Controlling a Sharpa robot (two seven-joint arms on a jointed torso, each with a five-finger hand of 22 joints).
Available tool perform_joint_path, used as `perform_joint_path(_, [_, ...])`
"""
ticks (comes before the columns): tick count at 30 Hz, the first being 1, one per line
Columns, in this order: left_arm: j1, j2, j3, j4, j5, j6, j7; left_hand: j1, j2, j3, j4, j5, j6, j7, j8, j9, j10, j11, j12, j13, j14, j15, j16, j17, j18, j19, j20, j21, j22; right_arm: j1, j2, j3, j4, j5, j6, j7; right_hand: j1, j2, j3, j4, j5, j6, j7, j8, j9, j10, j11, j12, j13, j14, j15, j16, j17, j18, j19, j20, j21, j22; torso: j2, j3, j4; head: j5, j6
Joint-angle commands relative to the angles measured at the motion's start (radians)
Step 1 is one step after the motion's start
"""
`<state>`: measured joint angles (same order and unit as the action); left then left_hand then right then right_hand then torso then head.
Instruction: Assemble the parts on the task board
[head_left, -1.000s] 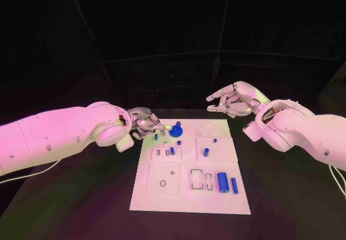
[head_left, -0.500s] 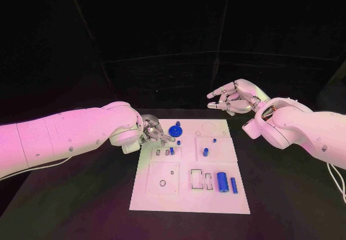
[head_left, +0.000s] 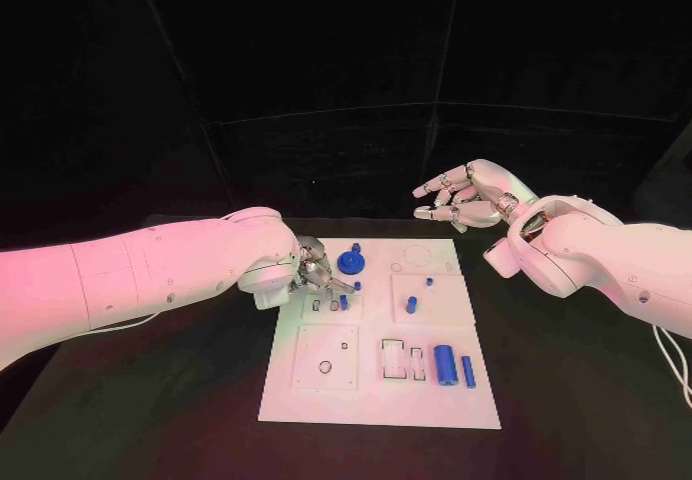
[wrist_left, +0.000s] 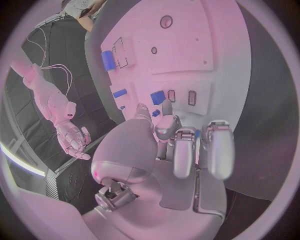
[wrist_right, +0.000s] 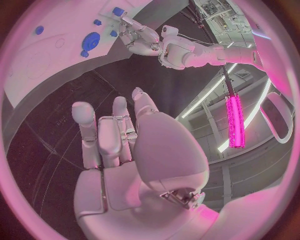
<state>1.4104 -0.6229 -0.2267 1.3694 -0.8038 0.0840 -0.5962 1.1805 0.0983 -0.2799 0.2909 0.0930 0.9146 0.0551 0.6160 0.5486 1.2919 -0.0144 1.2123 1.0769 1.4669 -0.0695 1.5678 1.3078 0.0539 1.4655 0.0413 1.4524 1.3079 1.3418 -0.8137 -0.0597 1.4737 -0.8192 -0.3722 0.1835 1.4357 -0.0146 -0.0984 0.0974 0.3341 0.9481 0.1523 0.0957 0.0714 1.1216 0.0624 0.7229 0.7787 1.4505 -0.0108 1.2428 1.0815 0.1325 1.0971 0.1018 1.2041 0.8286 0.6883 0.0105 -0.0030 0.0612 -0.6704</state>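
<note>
- The task board (head_left: 378, 390) lies flat on the black table (head_left: 577, 400); every place below is given from this board.
- The left hand (head_left: 315, 272) is down over the board's far left part, fingers curled toward the surface beside a small blue part (head_left: 343, 300) standing in a slot.
- In the left wrist view its fingertips (wrist_left: 167, 109) reach a blue part (wrist_left: 157, 97) by the slots; it looks like touching rather than gripping, but I cannot tell whether anything is pinched.
- A round blue disc part (head_left: 352, 263) sits near the board's far edge, just beside the left hand.
- Two blue cylinders (head_left: 446, 363) lie side by side on the board's near right part.
- The right hand (head_left: 469, 195) hangs above the table past the board's far right corner, fingers loosely curled, holding nothing.
</note>
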Motion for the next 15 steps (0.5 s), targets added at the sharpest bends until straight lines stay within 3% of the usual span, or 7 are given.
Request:
perform_joint_path(1, [0.002, 0.01, -0.001, -0.007, -0.025, 0.036, -0.021, -0.003, 0.004, -0.003, -0.002, 0.006, -0.008, 0.001, 0.005, 0.002, 0.002, 0.0, 0.004, 0.001, 0.104, -0.006, 0.003, 0.263, -0.012, 0.036, -0.009, 0.004, 0.063, 0.003, 0.003, 0.001, -0.001, -0.043, -0.005, -0.011, -0.004, -0.003, -0.008, -0.001, 0.004, -0.009, 0.0, -0.001, 0.0, -0.005, 0.0, -0.007, -0.003, -0.008, 0.001, -0.008, -0.003, 0.015, -0.007, 0.0, -0.009, -0.003, 0.0, 0.0007, -0.0008, 0.0, -0.006])
perform_joint_path(15, [0.001, 0.041, -0.002, -0.029, -0.054, 0.05, -0.027, 0.004, 0.008, -0.001, -0.003, 0.014, -0.013, 0.001, 0.008, 0.009, 0.0, 0.0, 0.005, 0.002, 0.104, -0.006, 0.003, 0.263, -0.013, 0.036, -0.008, 0.005, 0.065, 0.003, 0.01, 0.001, -0.002, -0.119, -0.003, -0.035, -0.007, -0.003, -0.019, 0.007, 0.016, -0.01, -0.001, 0.001, 0.0, -0.003, 0.0, -0.015, -0.018, -0.01, 0.0, -0.023, -0.017, 0.018, -0.013, 0.0, -0.021, -0.02, -0.001, 0.0003, -0.0004, -0.002, -0.014])
